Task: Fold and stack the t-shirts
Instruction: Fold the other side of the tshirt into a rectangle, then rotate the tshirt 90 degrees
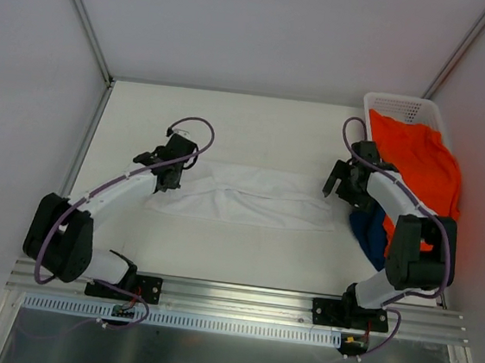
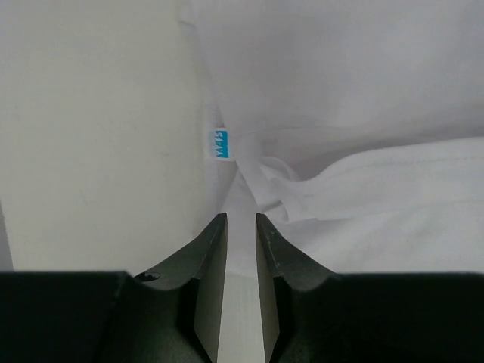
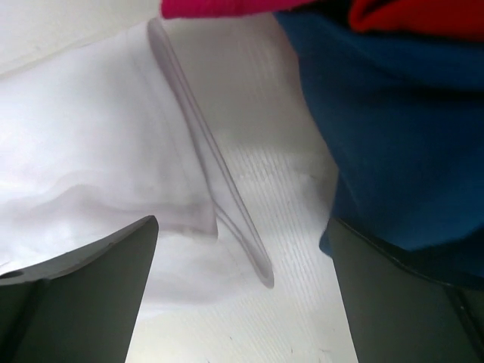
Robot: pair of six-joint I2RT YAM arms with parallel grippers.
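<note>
Inside a robotics lab test cell: a left arm (image 1: 116, 190) and a right arm (image 1: 393, 195) stand bolted to an aluminium rail (image 1: 239, 299) at a white counter (image 1: 257, 122), boxed in by bare white panels (image 1: 267, 28) and metal posts (image 1: 83, 16).

**Bench, basket and rail**

A pale, off-white bench (image 1: 257, 122) fills the enclosure floor. A white lattice basket (image 1: 398, 103) stands at its far right corner, against the walls. Plain light panels (image 1: 267, 28) close in the back and sides, joined by thin metal struts (image 1: 84, 17). A ribbed aluminium rail (image 1: 239, 296) runs along the near edge.
</note>
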